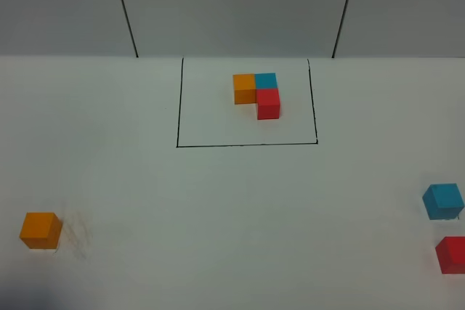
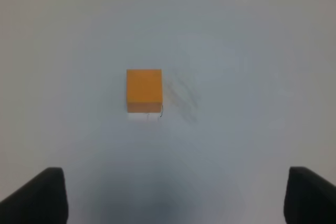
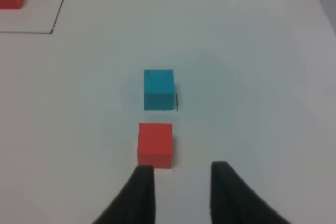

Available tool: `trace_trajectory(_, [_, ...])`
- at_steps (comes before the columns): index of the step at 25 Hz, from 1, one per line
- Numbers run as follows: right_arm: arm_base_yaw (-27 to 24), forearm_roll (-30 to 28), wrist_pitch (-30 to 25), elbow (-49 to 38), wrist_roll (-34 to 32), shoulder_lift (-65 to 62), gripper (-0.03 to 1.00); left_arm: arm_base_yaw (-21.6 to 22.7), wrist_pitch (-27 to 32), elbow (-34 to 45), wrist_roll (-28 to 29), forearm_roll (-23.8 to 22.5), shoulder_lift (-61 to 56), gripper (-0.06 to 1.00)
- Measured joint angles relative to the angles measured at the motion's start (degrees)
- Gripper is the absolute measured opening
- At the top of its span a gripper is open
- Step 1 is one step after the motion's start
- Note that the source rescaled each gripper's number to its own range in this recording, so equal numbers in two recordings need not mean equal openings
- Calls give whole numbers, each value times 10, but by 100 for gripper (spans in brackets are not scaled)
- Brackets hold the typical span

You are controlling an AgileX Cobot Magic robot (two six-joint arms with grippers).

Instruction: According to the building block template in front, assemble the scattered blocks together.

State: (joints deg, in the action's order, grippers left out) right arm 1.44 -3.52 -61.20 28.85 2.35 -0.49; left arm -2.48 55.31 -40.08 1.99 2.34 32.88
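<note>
**Assembly not begun: three loose cubes lay apart**

The white surface (image 1: 218, 215) filled most of the high view. Toward its far side, a black drawn rectangle (image 1: 247, 144) framed the building block template (image 1: 256, 92). This was an L of three cubes, with orange and blue side by side and red set against the blue one on the near side.

No copy of that L had been started, as far as the pictures showed. The loose orange cube (image 1: 41, 230) sat alone at the near left. The loose blue cube (image 1: 443, 201) and loose red cube (image 1: 452, 255) sat at the near right, close together but not touching, and well apart from the orange one. By my judgement all of the joining was left to do: the three had to be brought together and set in the template's order.

The high view alone showed the template and all three loose cubes at once, but it showed neither arm. Only the left wrist view showed the left gripper (image 2: 176, 198). It was spread wide and empty, with the orange cube (image 2: 144, 90) ahead of it and untouched. Only the right wrist view showed the right gripper (image 3: 181, 182). Its fingers were parted more narrowly and held nothing. The red cube (image 3: 155, 144) lay just ahead of one finger and the blue cube (image 3: 158, 88) beyond it
</note>
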Motion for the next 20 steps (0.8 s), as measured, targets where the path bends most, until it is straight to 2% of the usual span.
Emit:
trace_trajectory(5, [0, 0, 0, 0, 0, 0, 0, 0, -9, -43, 1, 0, 139, 86])
trace_trajectory(10, [0, 0, 0, 0, 1, 0, 0, 0, -42, -49, 3, -10, 248, 86])
trace_trajectory(20, [0, 0, 0, 0, 1, 0, 0, 0, -130, -50, 24, -41, 393, 83])
